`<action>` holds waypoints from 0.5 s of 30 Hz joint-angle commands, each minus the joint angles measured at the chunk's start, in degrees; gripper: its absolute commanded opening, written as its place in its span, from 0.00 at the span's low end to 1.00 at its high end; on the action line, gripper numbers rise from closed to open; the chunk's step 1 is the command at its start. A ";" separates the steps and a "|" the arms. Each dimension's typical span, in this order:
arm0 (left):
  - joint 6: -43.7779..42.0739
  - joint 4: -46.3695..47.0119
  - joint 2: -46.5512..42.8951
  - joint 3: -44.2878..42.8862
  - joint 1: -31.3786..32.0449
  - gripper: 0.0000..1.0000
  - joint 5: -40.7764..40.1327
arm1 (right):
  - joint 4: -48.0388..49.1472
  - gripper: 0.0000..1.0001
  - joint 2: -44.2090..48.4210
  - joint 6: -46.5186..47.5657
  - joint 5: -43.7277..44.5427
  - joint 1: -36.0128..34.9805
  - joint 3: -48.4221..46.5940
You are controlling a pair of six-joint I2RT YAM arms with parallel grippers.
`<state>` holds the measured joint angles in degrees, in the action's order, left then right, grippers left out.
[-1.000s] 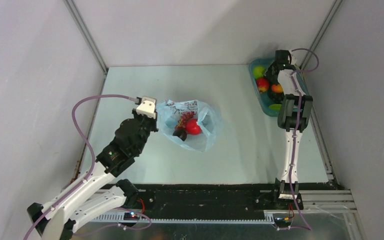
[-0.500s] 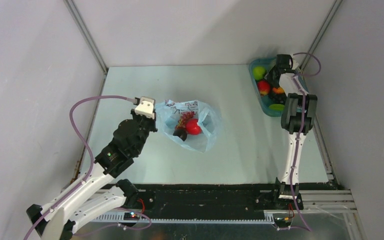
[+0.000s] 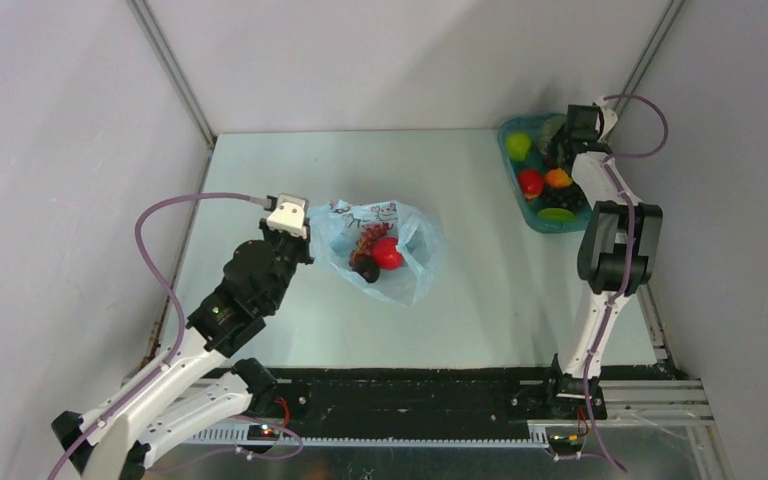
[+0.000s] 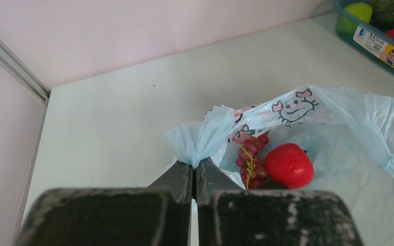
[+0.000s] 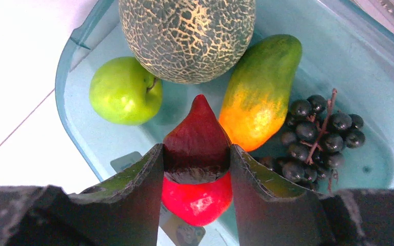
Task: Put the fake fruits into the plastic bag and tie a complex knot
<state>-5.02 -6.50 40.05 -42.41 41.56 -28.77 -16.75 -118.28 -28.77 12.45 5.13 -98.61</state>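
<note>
My left gripper (image 4: 195, 166) is shut on a bunched edge of the light-blue plastic bag (image 4: 349, 138), holding its mouth up near the table's middle (image 3: 400, 250). Inside the bag lie a red grape bunch (image 4: 250, 156) and a red fruit (image 4: 289, 165). My right gripper (image 5: 196, 148) is over the teal tray (image 5: 349, 61) at the back right, shut on a dark red pointed fruit (image 5: 197, 128), with both fingers against its sides. A bright red fruit (image 5: 197, 202) shows just below it. No knot is in view.
The tray (image 3: 535, 222) also holds a green apple (image 5: 124, 91), a netted melon (image 5: 187, 36), a green-orange mango (image 5: 259, 92) and dark grapes (image 5: 315, 133). Grey walls stand close on the left, back and right of the table.
The right arm's elbow has swung out to the right and its gripper has risen, narrowing slightly. The left gripper and the bag have stayed put.
</note>
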 commanded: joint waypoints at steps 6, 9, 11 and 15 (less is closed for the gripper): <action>0.33 2.14 -0.68 0.14 -0.16 0.00 0.25 | 8.44 0.12 13.02 4.47 -4.08 0.10 12.87; 0.54 2.15 -0.36 0.20 -0.14 0.00 0.81 | 8.50 0.12 19.66 6.79 -7.53 -0.38 17.12; 0.92 2.08 -0.20 0.07 -0.14 0.00 1.31 | 6.73 0.11 23.63 8.40 -9.83 -1.43 18.64; 1.16 2.10 -0.07 0.03 -0.11 0.00 1.78 | 4.30 0.11 32.72 11.86 -15.20 -5.80 22.82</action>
<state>-4.69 -6.50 40.10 -42.41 41.56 -28.01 -13.34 -96.51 -22.02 4.23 3.75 -78.63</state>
